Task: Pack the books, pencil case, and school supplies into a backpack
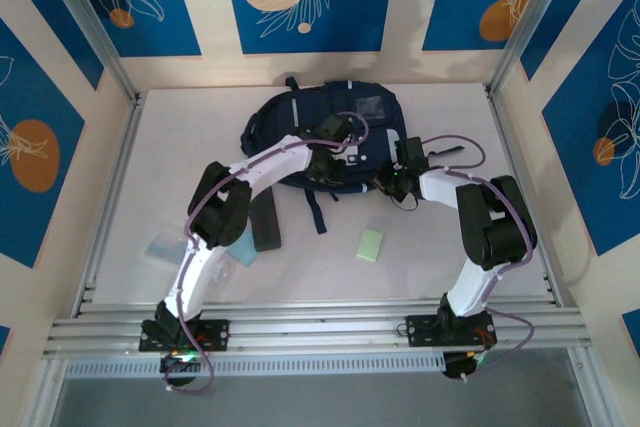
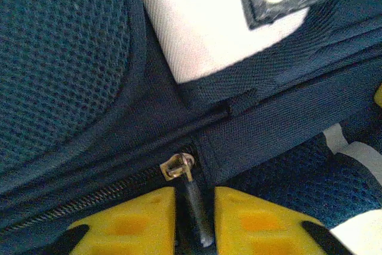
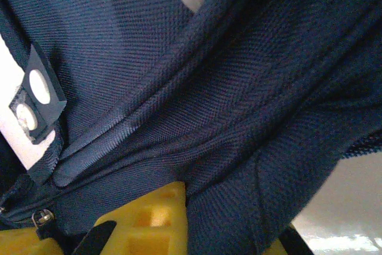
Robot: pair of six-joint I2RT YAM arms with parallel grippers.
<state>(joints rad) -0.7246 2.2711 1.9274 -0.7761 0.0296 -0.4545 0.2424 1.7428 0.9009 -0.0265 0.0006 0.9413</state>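
Opening the backpack (image 1: 290, 112) — left gripper (image 2: 196, 200) stands parted round the zipper pull (image 2: 186, 174) at six o'clock and needs to pinch it and drag toward eight — right gripper (image 3: 221, 231) clamps fabric.

Top view: both arms cover the backpack's (image 1: 300, 112) near edge. The left arm overlaps part of the pencil case (image 1: 267, 227) and most of the light blue pad (image 1: 243, 250).

Left wrist: left claw (image 2: 195, 207) cut off at the bottom edge. Contact with the zipper pull (image 2: 197, 214) is not yet made.

Right wrist: right claw (image 3: 227, 225) tips buried under a pinched backpack fold.
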